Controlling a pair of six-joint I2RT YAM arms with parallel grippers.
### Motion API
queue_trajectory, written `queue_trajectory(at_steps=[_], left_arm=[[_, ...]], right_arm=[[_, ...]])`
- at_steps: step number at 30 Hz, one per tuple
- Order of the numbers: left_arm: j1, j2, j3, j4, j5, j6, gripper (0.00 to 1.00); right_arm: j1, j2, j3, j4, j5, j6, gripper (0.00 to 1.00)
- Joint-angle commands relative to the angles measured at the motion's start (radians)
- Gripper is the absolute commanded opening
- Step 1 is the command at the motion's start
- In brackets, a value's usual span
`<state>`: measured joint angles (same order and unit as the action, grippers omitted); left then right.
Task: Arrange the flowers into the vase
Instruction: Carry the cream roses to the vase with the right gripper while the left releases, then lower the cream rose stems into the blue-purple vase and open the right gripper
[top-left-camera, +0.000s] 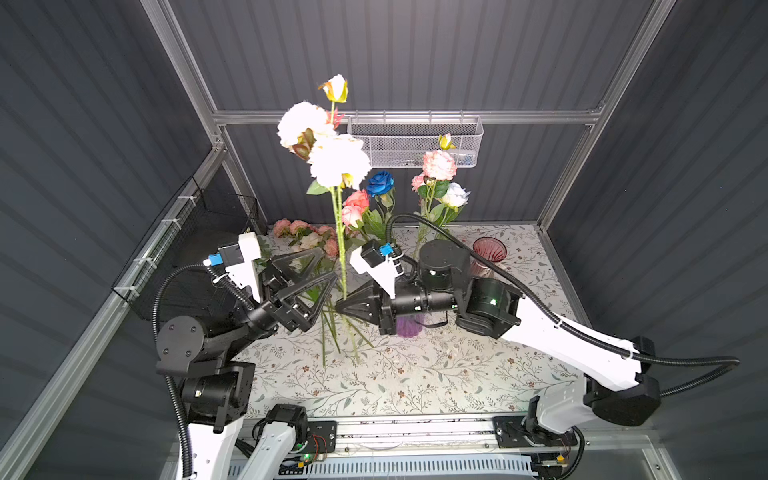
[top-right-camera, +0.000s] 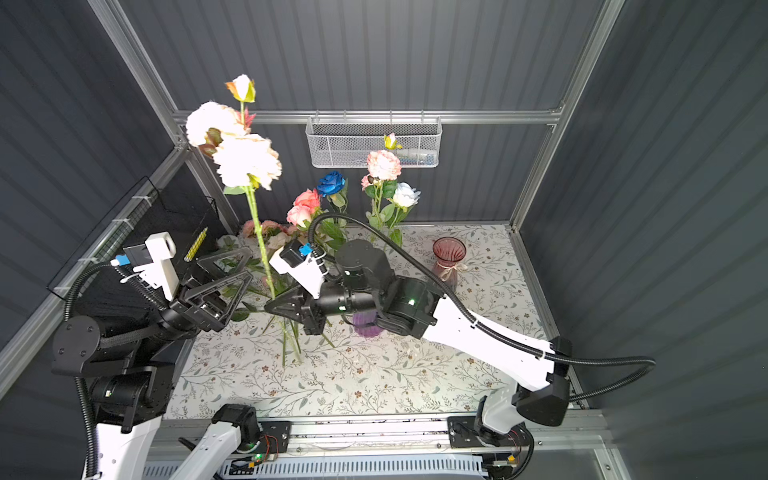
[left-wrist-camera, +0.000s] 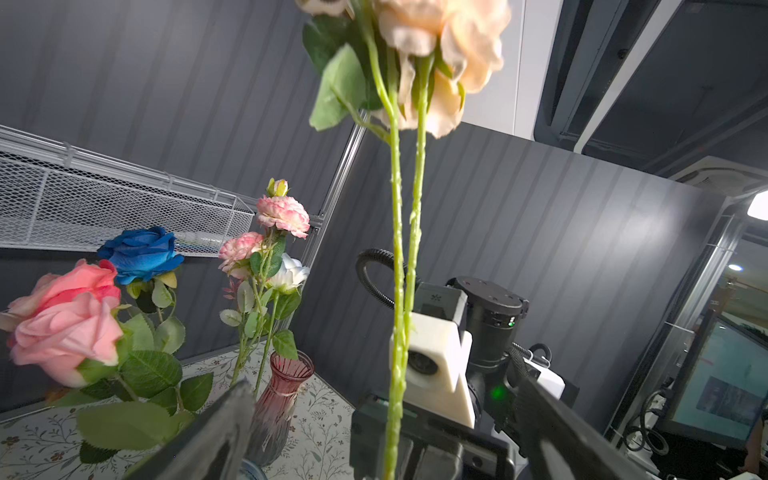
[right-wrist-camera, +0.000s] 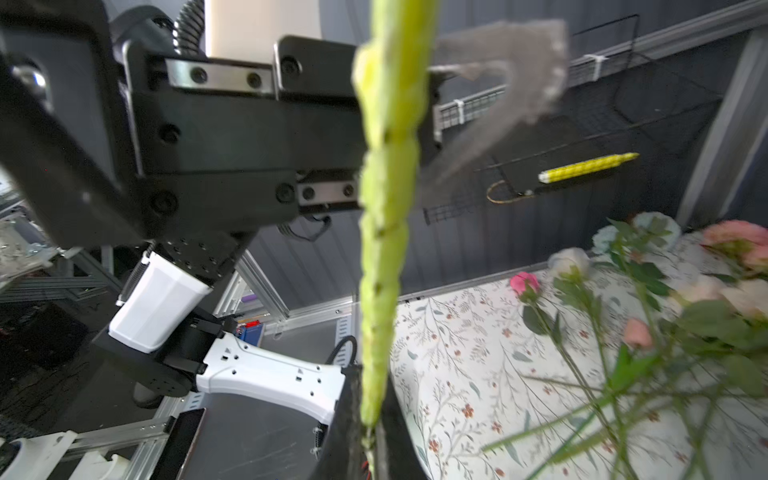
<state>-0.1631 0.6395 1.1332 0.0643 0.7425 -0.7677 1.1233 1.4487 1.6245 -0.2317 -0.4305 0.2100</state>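
step: by my reading, a handover of the white spray (top-left-camera: 338, 162), which stands upright over the middle of the tabletop (top-left-camera: 415, 374)
right gripper (top-left-camera: 338, 306): pressed together on the spray's green stem, low down
left gripper (top-left-camera: 328, 262): spread wide, stem near its fingertips, apparently untouched
loose flowers (top-left-camera: 307, 237): lying by the far left corner
pink vase (top-left-camera: 488, 253): looks empty, near the far right corner
purple vase (top-left-camera: 409, 325): mostly hidden beneath the right arm
next: probably the left gripper backs clear, then the spray goes stem-end down into a vase mouth, without brushing the standing flowers (top-left-camera: 439, 166) in the purple vase
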Motion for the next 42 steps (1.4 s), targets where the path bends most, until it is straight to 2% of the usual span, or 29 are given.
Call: queue_trajectory(at_steps=[1, 6, 9, 13, 17, 21, 29, 30, 34, 36, 38, 42], left_arm=[[0.000, -0.024, 0.013, -0.058, -0.062, 0.053, 1.00], [0.000, -0.091, -0.026, -0.123, -0.179, 0.113, 1.00], [0.000, -0.132, -0.070, -0.151, -0.228, 0.129, 1.00], [0.000, -0.136, -0.094, -0.209, -0.229, 0.132, 1.00], [0.000, -0.140, -0.107, -0.258, -0.233, 0.136, 1.00], [0.000, -0.152, -0.119, -0.286, -0.238, 0.141, 1.00], [0.000, -0.155, -0.149, -0.307, -0.243, 0.152, 1.00], [0.000, -0.153, -0.157, -0.306, -0.245, 0.152, 0.99], [0.000, -0.150, -0.182, -0.321, -0.251, 0.153, 0.99], [0.001, -0.151, -0.191, -0.339, -0.271, 0.155, 1.00], [0.000, -0.154, -0.204, -0.349, -0.285, 0.157, 0.99], [0.000, -0.158, -0.228, -0.396, -0.340, 0.156, 1.00]], right_arm=[[-0.041, -0.124, -0.072, 0.043, 0.138, -0.033, 0.00], [-0.131, -0.263, -0.184, 0.036, 0.247, -0.059, 0.00], [-0.186, -0.281, -0.204, 0.052, 0.313, -0.102, 0.00], [-0.256, -0.225, -0.188, 0.092, 0.317, -0.133, 0.00], [-0.290, -0.157, -0.211, 0.171, 0.368, -0.179, 0.00], [-0.332, -0.091, -0.249, 0.235, 0.353, -0.150, 0.00], [-0.330, -0.065, -0.445, 0.306, 0.366, -0.077, 0.00], [-0.329, -0.070, -0.469, 0.315, 0.371, -0.066, 0.04], [-0.302, -0.109, -0.540, 0.321, 0.386, -0.041, 0.45], [-0.285, -0.138, -0.557, 0.316, 0.391, -0.034, 0.56], [-0.272, -0.167, -0.571, 0.310, 0.390, -0.019, 0.63], [-0.255, -0.236, -0.618, 0.311, 0.397, 0.025, 0.70]])
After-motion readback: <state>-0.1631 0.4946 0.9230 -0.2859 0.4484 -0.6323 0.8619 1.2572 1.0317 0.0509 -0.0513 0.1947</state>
